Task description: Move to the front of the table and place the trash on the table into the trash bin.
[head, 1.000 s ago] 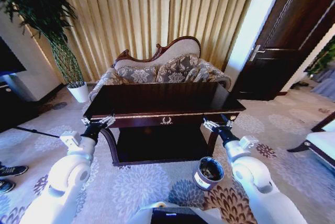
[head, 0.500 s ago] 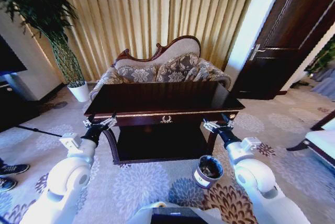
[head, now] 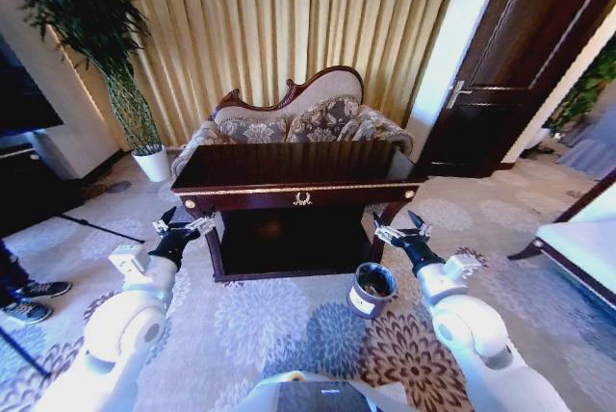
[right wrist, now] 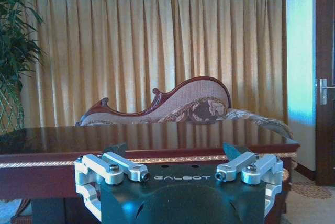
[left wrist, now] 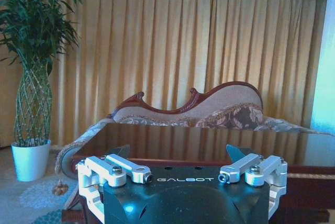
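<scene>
Ahead at twelve o'clock stands the counter, dark glossy wood with gold trim, a gold emblem on its front, curved legs and a lower shelf; its top mirrors the curtain. On the patterned carpet just off its front right leg, at about one o'clock, sits the trash bin, small, round and dark, with a white label. Open carpet lies between the robot and the counter's front edge. Both arms reach forward: the left end effector at eleven o'clock and the right end effector at one o'clock, each with fingers spread and holding nothing. From the wrist views the sofa rises behind the counter's far edge.
</scene>
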### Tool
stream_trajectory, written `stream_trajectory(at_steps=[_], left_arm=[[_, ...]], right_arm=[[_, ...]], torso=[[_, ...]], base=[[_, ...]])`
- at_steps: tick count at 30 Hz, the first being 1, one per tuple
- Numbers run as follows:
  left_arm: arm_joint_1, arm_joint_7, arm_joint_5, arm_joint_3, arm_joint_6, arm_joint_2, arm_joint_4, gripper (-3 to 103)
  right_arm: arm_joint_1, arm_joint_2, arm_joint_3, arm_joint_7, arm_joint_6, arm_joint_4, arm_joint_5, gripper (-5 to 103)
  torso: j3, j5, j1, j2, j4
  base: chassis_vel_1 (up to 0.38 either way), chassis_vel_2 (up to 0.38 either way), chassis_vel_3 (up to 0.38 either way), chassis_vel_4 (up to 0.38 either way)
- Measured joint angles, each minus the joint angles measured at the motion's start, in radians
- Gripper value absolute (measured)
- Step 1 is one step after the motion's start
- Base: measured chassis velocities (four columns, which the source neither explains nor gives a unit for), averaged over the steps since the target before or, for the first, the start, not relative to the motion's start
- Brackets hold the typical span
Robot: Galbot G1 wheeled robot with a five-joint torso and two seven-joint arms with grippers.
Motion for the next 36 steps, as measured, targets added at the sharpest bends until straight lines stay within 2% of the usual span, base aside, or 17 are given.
stream_trajectory(at_steps=[28,32,36], left_arm=[[0.025,-0.009,0.003,-0.002,0.002,-0.003,-0.022,100],[0.027,-0.009,0.004,0.0,0.002,-0.005,-0.022,100],[0.03,-0.014,0.004,0.005,-0.001,-0.012,-0.024,100]], right_arm=[[-0.006,-0.003,0.009,-0.002,0.013,-0.017,0.01,100],[-0.001,-0.003,0.005,-0.003,0.035,-0.037,0.009,100],[0.001,0.005,0.003,-0.002,0.05,-0.071,0.028,100]], torso=[[0.0,0.0003,0.0,0.0,-0.0001],[0.0,-0.0005,0.0,0.0,0.0001],[0.0,0.0004,-0.001,0.001,-0.0001]], base=[[0.247,-0.245,-0.247,0.236],[0.226,-0.252,-0.201,0.236],[0.104,-0.086,-0.102,0.105]])
